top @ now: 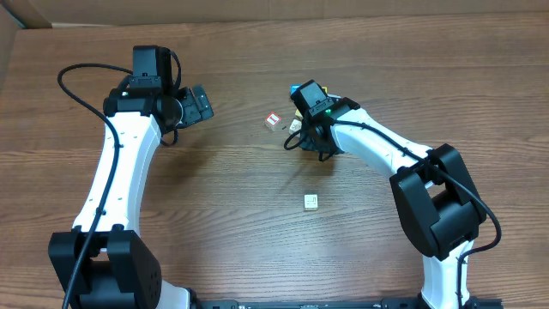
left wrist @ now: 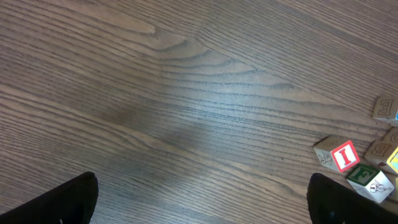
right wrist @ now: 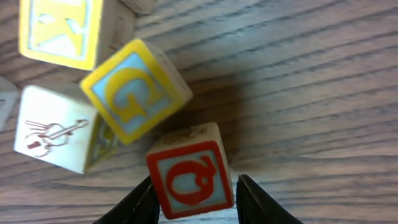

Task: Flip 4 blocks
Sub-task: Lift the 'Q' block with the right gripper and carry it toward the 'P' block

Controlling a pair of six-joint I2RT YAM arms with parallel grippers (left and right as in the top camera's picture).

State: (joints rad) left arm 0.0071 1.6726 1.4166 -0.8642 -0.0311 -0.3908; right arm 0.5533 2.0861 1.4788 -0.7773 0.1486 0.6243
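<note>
A block with a red-framed Q face [right wrist: 189, 180] sits tilted between the fingers of my right gripper [right wrist: 196, 199], which is shut on it just over the table. Beside it lie a yellow G block [right wrist: 137, 90], a yellow K block [right wrist: 62, 31] and a cream block with a violin picture [right wrist: 56, 127]. In the overhead view my right gripper [top: 300, 137] hangs over this cluster. A red-faced block [top: 274, 120] lies just to its left, and a cream block [top: 310, 202] lies alone nearer the front. My left gripper [top: 199, 103] is open and holds nothing.
In the left wrist view, a red I block [left wrist: 344, 155], a green-printed cube [left wrist: 368, 179] and pale cubes [left wrist: 385, 107] lie at the right edge. The left gripper [left wrist: 211, 208] spans bare wood. A blue-printed cube [top: 294, 88] shows behind the right wrist.
</note>
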